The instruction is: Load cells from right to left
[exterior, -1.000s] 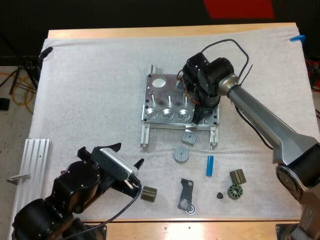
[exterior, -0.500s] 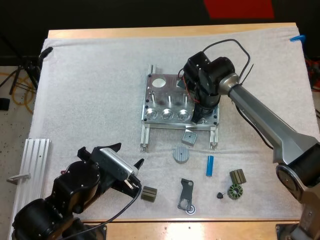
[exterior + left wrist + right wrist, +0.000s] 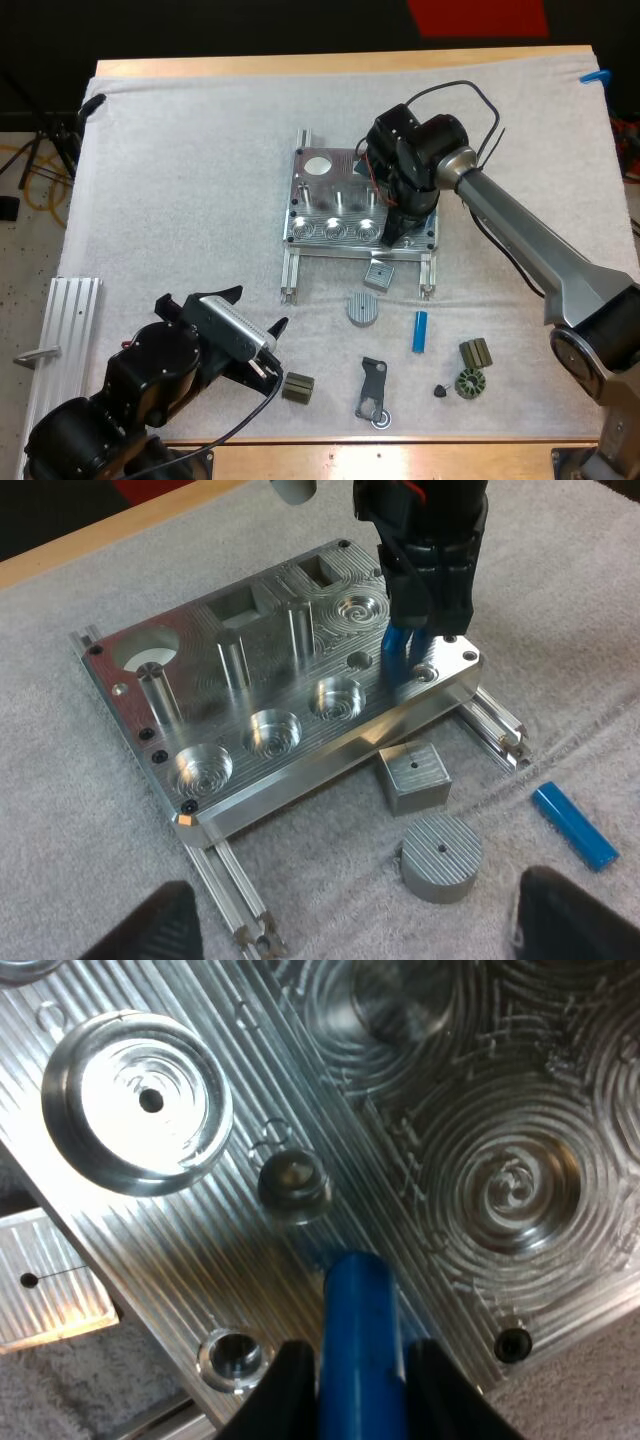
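The right claw (image 3: 396, 228) grips a blue cell (image 3: 398, 652) upright, with its lower end at the right near corner of the metal fixture (image 3: 322, 196), probably so it goes straight down. The left claw (image 3: 253, 308) rests open at the near left, out of the way. A second blue cell (image 3: 420, 331) lies flat on the near side of the fixture.

Blue cell (image 3: 358, 1330) upright, tip seemingly on metal fixture (image 3: 330, 205) right end; second blue cell (image 3: 420, 331) flat on mat (image 3: 180, 200)

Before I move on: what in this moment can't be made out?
1. Right wrist view: the blue cylinder in the right gripper hides its own tip, so whether it is seated in the fixture is unclear.
2. High view: the small dark part is too small to identify.
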Robot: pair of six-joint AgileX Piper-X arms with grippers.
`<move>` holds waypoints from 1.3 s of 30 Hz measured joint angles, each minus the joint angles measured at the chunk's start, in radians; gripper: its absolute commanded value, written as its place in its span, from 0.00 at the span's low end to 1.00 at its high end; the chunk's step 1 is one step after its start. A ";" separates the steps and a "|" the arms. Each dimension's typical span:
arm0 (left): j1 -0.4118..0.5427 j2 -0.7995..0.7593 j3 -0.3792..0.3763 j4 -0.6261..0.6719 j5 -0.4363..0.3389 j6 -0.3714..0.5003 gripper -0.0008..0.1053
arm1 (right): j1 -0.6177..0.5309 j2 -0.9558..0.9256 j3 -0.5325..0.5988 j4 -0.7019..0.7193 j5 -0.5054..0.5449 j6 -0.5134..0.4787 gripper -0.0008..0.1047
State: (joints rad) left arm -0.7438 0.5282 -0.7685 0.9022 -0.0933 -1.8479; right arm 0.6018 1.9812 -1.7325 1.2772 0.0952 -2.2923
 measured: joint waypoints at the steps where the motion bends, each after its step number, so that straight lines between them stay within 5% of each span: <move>1: 0.000 0.000 0.000 0.000 0.000 0.000 0.61 | 0.000 0.000 0.000 -0.003 0.000 0.000 0.13; 26: 0.000 0.000 0.000 0.000 0.000 0.000 0.61 | 0.000 0.000 0.005 -0.046 -0.014 0.002 0.14; 34: 0.000 0.000 0.000 0.000 0.000 0.000 0.61 | 0.001 0.007 0.012 -0.046 -0.025 0.012 0.45; 39: 0.000 0.000 0.000 0.000 0.000 0.000 0.61 | 0.007 0.009 0.018 -0.041 -0.034 0.026 0.47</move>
State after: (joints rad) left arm -0.7438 0.5282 -0.7685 0.9022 -0.0933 -1.8479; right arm 0.6088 1.9900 -1.7146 1.2365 0.0615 -2.2661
